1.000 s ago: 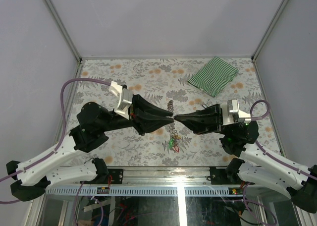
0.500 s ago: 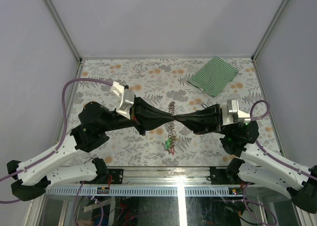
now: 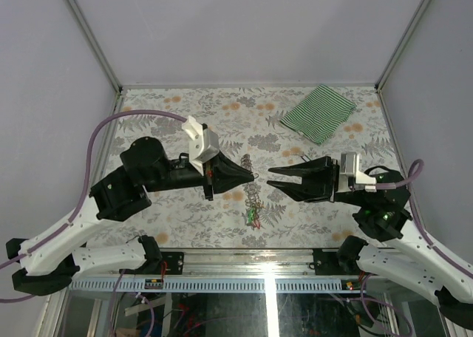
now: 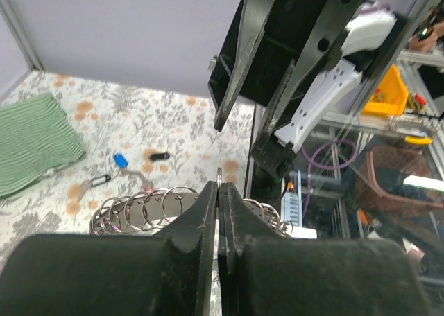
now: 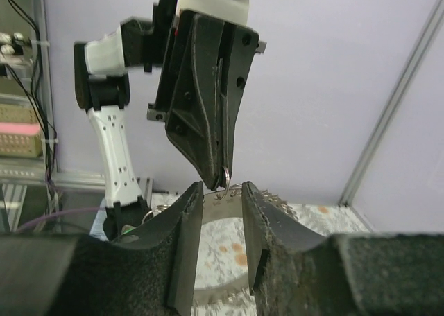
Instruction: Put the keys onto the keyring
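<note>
**A:** What's the setting?

**B:** A table (image 3: 162,108) with a pale floral print, closed in by plain grey walls (image 3: 244,34). Both arms are bolted at its near edge.

**A:** What lies closest to the arms?

**B:** A small cluster of keys (image 3: 255,217), tiny metal ones with green and red plastic tags, near the middle of the table. A chain of grey links runs back from them. I cannot tell whether they are threaded on it.

**A:** And the keyring?

**B:** The keyring (image 4: 142,212), a large grey metal ring of coiled wire loops, hangs from the left gripper, high above mid-table. The left gripper (image 3: 252,176) has its black fingers pressed together on one thin loop of it. In the left wrist view the coil spreads out to either side behind the fingertips.

**A:** The other arm?

**B:** The right gripper (image 3: 270,178) faces the left one tip to tip. Its jaws stand apart with nothing clamped, just short of the pinched loop.

**A:** Farther back?

**B:** A blue-tagged key (image 4: 120,160) and a black-tagged key (image 4: 159,154) lie loose on the table beyond the coil. A folded green-and-white striped cloth (image 3: 318,113) rests in the far right corner, well apart from everything else.
</note>
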